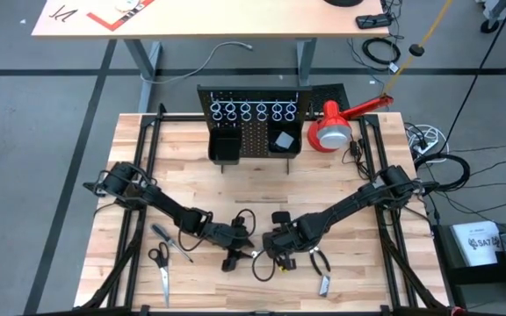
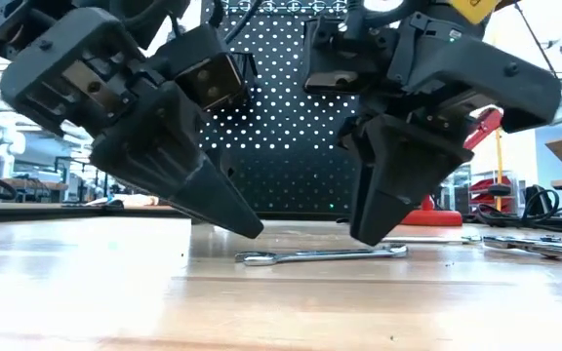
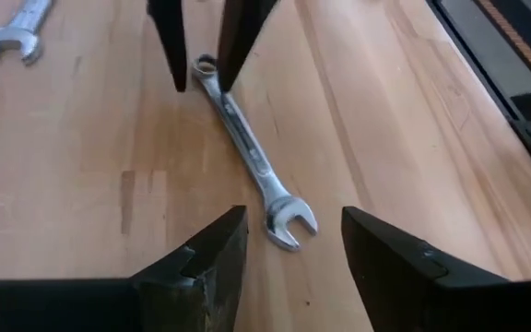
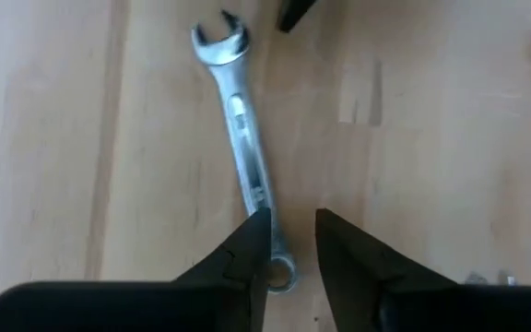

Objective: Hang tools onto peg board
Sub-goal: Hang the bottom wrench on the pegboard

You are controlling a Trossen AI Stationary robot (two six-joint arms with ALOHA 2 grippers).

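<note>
High view: we see both arms reach inward, left gripper [image 3: 289, 263] and right gripper [image 4: 293, 254] tilted low, both with fingers apart, over 1 wrench [image 3: 247, 152] lying flat on the wooden table [image 1: 367, 281] between them. 1 pegboard [image 1: 255, 132] stands at the far edge, carrying 6 rings and 2 bins.

The table [image 3: 81, 184] looks like butcher-block wood, pale planks with visible grain and a smooth, lightly satin top. The wrench [image 3: 247, 152] lying on it is bright polished metal, pretty shiny. Both sets of jaws look like matt black plastic with a slightly grainy surface. The peg board [image 2: 281, 146] is matt black perforated sheet.
</note>
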